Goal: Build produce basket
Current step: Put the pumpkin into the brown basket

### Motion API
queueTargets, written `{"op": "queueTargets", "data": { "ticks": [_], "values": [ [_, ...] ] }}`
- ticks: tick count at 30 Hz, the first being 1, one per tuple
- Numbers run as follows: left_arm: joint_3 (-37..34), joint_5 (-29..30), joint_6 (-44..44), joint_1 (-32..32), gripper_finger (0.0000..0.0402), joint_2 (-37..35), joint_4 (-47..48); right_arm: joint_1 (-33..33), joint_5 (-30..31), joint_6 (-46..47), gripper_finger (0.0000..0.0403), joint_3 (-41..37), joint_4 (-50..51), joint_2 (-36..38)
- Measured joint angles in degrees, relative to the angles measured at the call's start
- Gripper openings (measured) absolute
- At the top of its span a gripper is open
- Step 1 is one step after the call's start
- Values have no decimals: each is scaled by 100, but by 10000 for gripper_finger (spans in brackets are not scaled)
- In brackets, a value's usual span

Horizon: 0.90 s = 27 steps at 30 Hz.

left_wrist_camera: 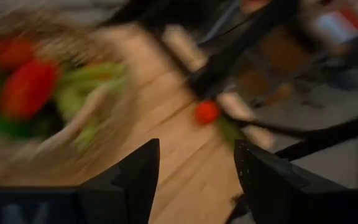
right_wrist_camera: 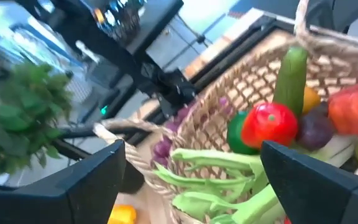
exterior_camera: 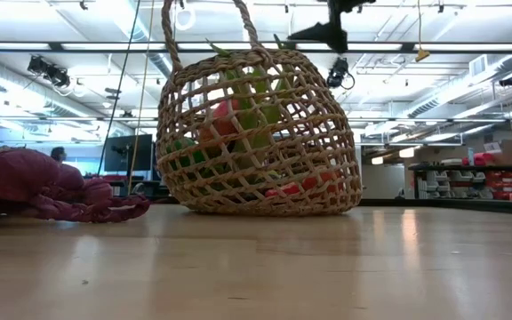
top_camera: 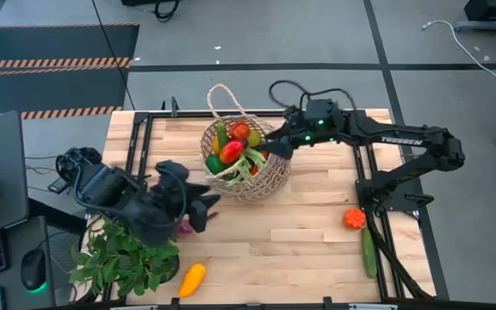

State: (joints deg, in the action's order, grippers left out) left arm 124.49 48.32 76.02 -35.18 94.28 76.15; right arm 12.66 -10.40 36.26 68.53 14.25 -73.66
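The tan open-weave basket (top_camera: 246,165) (exterior_camera: 260,133) rests by its bottom on the table's middle, leaning a little. It is full of produce: a red pepper (right_wrist_camera: 268,124), a cucumber (right_wrist_camera: 289,78) and green stalks (right_wrist_camera: 216,165). My right gripper (top_camera: 278,148) (right_wrist_camera: 197,180) is open and hangs over the basket's right rim, its fingers clear of the produce. My left gripper (top_camera: 207,207) (left_wrist_camera: 194,174) is open and empty, left of the basket, above a purple bundle (top_camera: 184,226) (exterior_camera: 43,187) lying on the table.
An orange fruit (top_camera: 355,219) and a cucumber (top_camera: 368,251) lie near the table's right edge. A yellow squash (top_camera: 192,279) lies by the near edge, beside a leafy potted plant (top_camera: 123,258) at the near left corner. A dark rail frame (top_camera: 373,185) borders the table.
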Motion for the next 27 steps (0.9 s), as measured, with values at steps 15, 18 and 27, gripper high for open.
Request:
{"op": "queueTargets", "data": {
  "ticks": [15, 18, 27],
  "values": [
    [-120, -897, 440, 287, 205, -123, 1345, -539, -181, 43, 374, 4, 2392, 1172],
    [-120, -897, 292, 325, 205, -106, 1341, -945, -215, -40, 374, 4, 3329, 1190],
    [-129, -648, -1212, 432, 198, 63, 510, -2184, -32, 260, 374, -14, 5837, 935]
  ]
}}
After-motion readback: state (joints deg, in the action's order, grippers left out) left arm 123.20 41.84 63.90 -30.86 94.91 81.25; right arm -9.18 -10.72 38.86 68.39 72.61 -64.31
